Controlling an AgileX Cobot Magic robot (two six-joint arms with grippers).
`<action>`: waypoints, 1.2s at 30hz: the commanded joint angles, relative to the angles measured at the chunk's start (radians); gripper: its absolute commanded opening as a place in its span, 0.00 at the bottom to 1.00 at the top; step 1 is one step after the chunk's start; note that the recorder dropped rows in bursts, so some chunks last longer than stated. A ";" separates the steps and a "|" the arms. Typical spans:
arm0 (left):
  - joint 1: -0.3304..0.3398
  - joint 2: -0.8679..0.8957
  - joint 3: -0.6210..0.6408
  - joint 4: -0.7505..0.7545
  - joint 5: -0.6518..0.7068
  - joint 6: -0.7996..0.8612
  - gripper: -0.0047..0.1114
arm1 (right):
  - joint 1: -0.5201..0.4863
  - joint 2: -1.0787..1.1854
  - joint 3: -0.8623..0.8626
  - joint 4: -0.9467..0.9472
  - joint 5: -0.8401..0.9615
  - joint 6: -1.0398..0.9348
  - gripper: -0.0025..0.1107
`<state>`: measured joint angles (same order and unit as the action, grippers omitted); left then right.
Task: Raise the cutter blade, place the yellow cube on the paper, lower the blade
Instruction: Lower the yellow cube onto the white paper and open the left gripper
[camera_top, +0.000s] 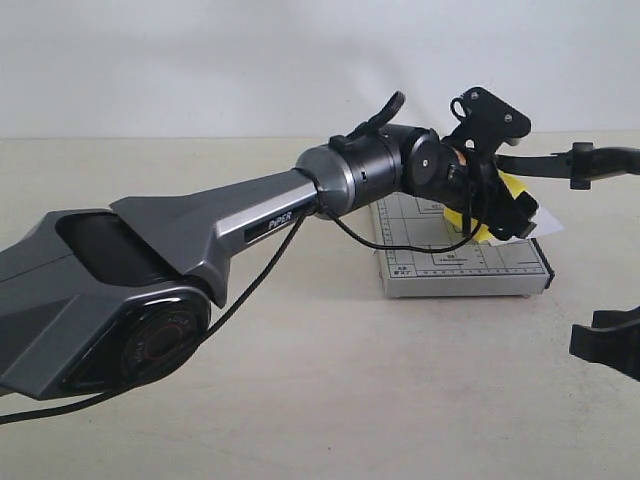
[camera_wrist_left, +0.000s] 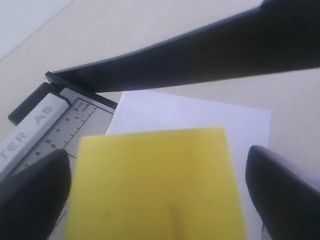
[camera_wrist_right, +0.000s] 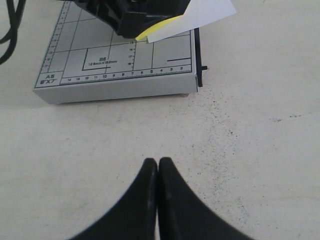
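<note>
We see a pale table (camera_top: 330, 400) carrying everything, and we place the rest by the grey gridded cutter base (camera_top: 455, 272) that stands on it. The left arm (camera_top: 220, 225), dark grey and bulky, reaches in from the base's left and ends above its gridded top. A black cable (camera_top: 250, 290) hangs beneath the arm.

The cutter blade (camera_wrist_left: 200, 55) is raised. From its hinge at a corner of the base it slopes up, clear of the cutting edge.

The right gripper (camera_wrist_right: 158, 167) hovers over bare table in front of the base, well apart from it. Its two fingers are pressed together with nothing between them.

The left gripper (camera_wrist_left: 156, 152) hangs over the base with its jaws spread wide, one finger on each side of the yellow cube (camera_wrist_left: 155, 185). A strip of white shows between the cube and one finger, so the claw is not clamping it. The other finger is just beside the cube, and we cannot tell whether it touches.

The paper (camera_wrist_left: 200, 112) lies on the base at the blade side and overhangs that edge. The yellow cube sits on the paper, over the base's top, near the cutting edge.
</note>
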<state>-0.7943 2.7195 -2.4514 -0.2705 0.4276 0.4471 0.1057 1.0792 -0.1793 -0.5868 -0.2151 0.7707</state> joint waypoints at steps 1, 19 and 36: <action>-0.001 -0.004 -0.015 -0.003 -0.017 -0.010 0.82 | -0.003 0.000 0.000 -0.001 0.000 -0.001 0.02; -0.001 -0.135 -0.015 0.010 0.244 -0.010 0.80 | -0.003 0.000 0.000 -0.001 0.000 0.001 0.02; 0.010 -0.204 -0.015 0.050 0.314 -0.309 0.08 | -0.003 0.000 0.000 -0.001 0.002 0.005 0.02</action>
<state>-0.7882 2.5529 -2.4615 -0.2068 0.7757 0.2201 0.1057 1.0792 -0.1793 -0.5868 -0.2151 0.7744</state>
